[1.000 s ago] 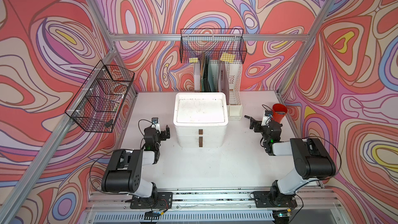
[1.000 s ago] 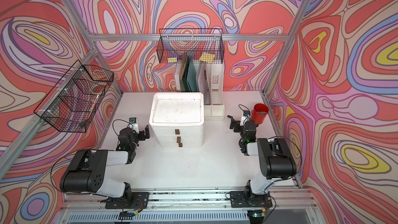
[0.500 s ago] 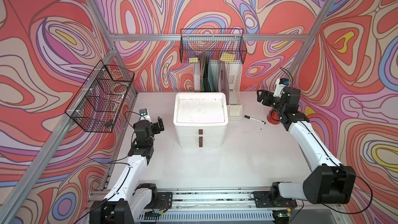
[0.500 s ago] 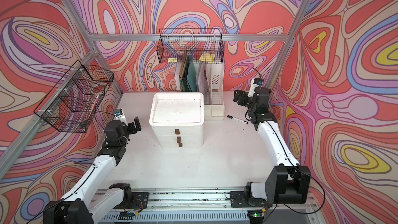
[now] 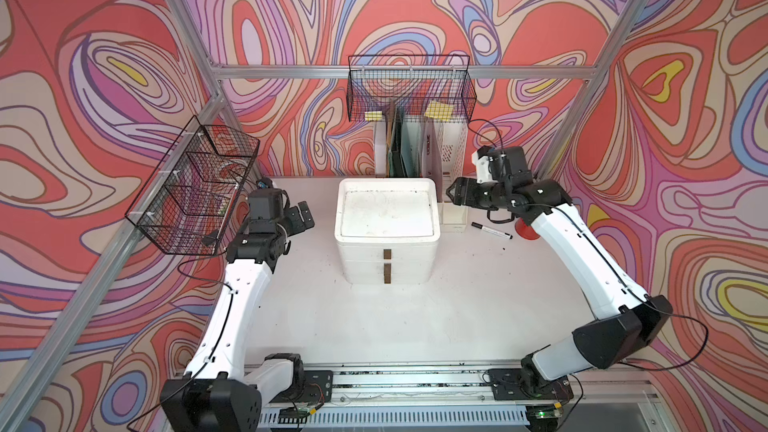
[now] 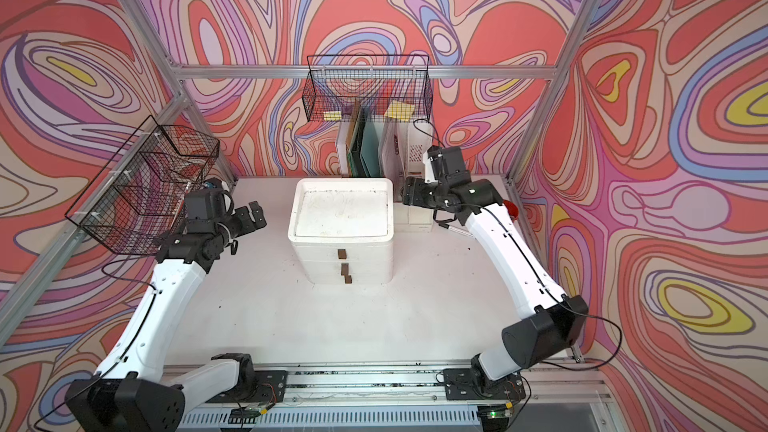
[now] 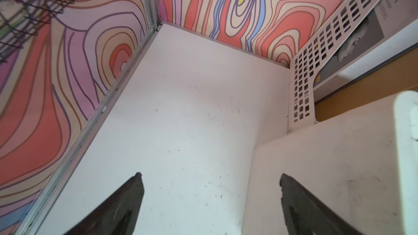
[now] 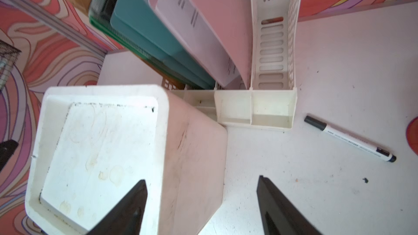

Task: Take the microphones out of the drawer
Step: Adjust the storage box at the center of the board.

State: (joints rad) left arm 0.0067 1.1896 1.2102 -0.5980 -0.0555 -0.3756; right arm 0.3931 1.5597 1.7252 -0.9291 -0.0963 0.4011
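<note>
I see both handles (image 5: 387,254) facing my base and the drawers shut, so the microphone is hidden, presumably inside. Behind them, left gripper (image 5: 301,218) and right gripper (image 5: 452,195) flank the drawer unit (image 5: 386,218). Both are spread and empty, neither clearly nearer.

**Drawer unit: closed, upright**

The white drawer unit (image 5: 387,218) stands upright mid-table (image 5: 374,326), front towards my bases. Its stacked drawers (image 6: 349,261) all sit closed, with brown handles (image 5: 387,254) in a column down the front. I cannot see the contents.
</note>
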